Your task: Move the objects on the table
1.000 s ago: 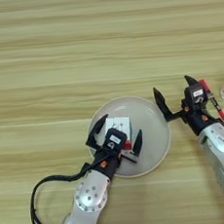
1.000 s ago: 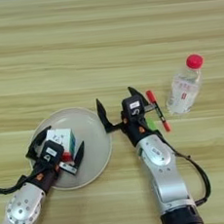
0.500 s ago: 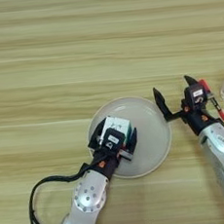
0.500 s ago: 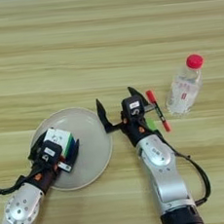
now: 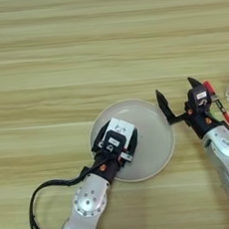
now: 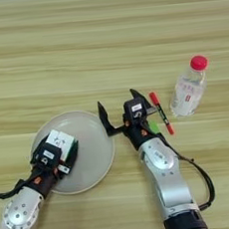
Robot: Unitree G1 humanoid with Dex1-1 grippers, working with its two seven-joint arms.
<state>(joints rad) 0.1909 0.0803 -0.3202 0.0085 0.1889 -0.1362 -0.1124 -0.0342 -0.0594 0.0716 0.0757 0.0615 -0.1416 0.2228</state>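
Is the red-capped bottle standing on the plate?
No, the bottle stands on the table, right of the right gripper and apart from the plate.

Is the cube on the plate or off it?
On it: the puzzle cube sits inside the plate rim, with the left gripper fingers closed around it.

one desk. one round pale plate. one small puzzle cube with a white top. one thin black pen with a red cap. one clear bottle with a red lid. one bit of green block, mostly hidden. two grippers: left gripper, right gripper.
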